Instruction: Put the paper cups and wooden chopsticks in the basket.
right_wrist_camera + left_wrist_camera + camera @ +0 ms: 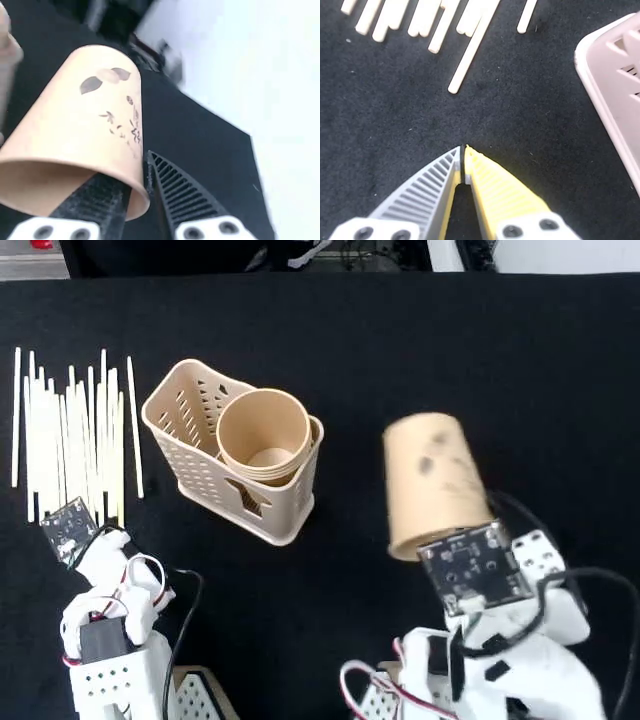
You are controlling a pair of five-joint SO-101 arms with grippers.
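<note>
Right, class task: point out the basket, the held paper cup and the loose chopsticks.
basket (pixel 290 502), high view, on its outer front wall.
held paper cup (pixel 432 480), high view, on its printed side.
chopsticks (pixel 105 430), high view, middle of the row.

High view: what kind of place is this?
Probably a robot practice bench: a left arm and a right arm stand at a black-covered table, with wooden chopsticks, a paper cup and a basket.

High view: bright, even light from overhead, the black bench soaks it up, almost no shadows. Basket and chopsticks at 9-10 o'clock well lit, no glare. Right wrist view: pale backdrop blown out white behind the paper cup; cup mouth shaded. Left wrist view: flat, soft light.
</note>
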